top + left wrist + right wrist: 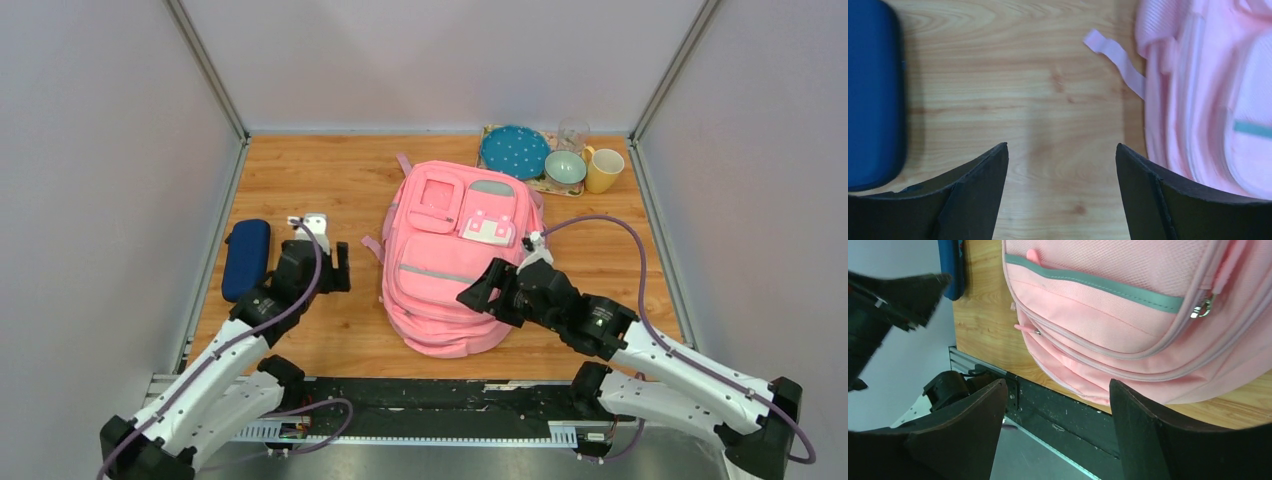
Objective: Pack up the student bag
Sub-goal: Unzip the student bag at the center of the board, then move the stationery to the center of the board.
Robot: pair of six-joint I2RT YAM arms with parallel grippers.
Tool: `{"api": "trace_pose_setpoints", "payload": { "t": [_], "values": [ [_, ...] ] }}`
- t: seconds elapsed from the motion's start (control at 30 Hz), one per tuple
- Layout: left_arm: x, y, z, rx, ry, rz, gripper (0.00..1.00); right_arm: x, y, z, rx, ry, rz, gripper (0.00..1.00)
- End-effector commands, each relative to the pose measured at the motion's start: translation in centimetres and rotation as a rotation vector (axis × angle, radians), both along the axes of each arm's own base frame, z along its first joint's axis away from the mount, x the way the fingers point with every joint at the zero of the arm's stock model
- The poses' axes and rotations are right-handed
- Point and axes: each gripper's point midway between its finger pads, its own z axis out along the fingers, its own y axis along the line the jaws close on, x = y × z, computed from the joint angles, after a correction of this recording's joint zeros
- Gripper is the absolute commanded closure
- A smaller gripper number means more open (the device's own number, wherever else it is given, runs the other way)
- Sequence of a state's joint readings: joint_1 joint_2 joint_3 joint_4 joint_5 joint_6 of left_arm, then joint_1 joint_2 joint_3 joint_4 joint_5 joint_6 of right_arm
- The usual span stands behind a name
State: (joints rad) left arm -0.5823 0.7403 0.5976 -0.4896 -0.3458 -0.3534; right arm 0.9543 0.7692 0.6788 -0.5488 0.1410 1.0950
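Two robot arms hold open, empty pincers at either side of a pink student bag [450, 270] lying shut on a wooden bench [330, 170].

The bag lies flat at the bench's middle, front pockets up, with a navy zip case [246, 258] well off to its left. The left pincer [1062, 150] hangs wide open over bare wood between case and bag. The right pincer [1058, 385] gapes over the bag's near edge, gripping nothing. Packing looks barely begun; the next move likely calls for catching a zip pull [1202, 307].
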Motion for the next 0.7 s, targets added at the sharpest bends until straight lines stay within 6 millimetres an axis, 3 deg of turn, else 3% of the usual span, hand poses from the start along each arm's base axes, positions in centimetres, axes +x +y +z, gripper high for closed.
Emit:
{"api": "trace_pose_setpoints", "payload": {
  "t": [0.0,0.07,0.1,0.17,0.2,0.27,0.3,0.33,0.47,0.67],
  "values": [
    [3.2,4.0,3.3,-0.053,-0.037,0.139,0.15,-0.1,1.9,1.9,-0.001,-0.047,0.080,0.22],
    [4.3,5.9,3.6,-0.076,-0.021,0.209,0.15,-0.5,2.6,2.0,-0.001,-0.042,0.104,0.22],
    [4.8,8.3,3.1,-0.065,0.002,0.304,0.15,-0.8,2.9,1.7,-0.010,-0.033,0.121,0.22],
    [5.9,10.5,3.9,-0.049,-0.039,0.367,0.15,-1.2,3.2,1.5,-0.018,-0.029,0.143,0.22],
    [6.2,13.6,3.8,-0.041,-0.040,0.474,0.15,-1.5,3.3,1.4,-0.022,-0.022,0.155,0.22],
    [7.4,15.9,5.3,-0.099,-0.075,0.536,0.15,-1.9,3.3,1.2,-0.025,-0.016,0.164,0.22],
    [8.1,16.1,4.6,-0.143,-0.033,0.522,0.15,-2.1,3.2,0.9,-0.027,-0.012,0.168,0.22],
    [7.8,17.9,4.3,-0.144,-0.006,0.581,0.14,-2.2,3.0,1.1,-0.020,-0.015,0.167,0.22],
    [9.0,20.6,4.3,-0.025,0.052,0.617,0.15,-2.5,2.3,1.1,-0.001,-0.023,0.155,0.22],
    [9.0,22.0,0.5,0.098,0.184,0.588,0.14,-2.7,1.5,1.3,0.022,-0.041,0.138,0.22]
  ]
}}
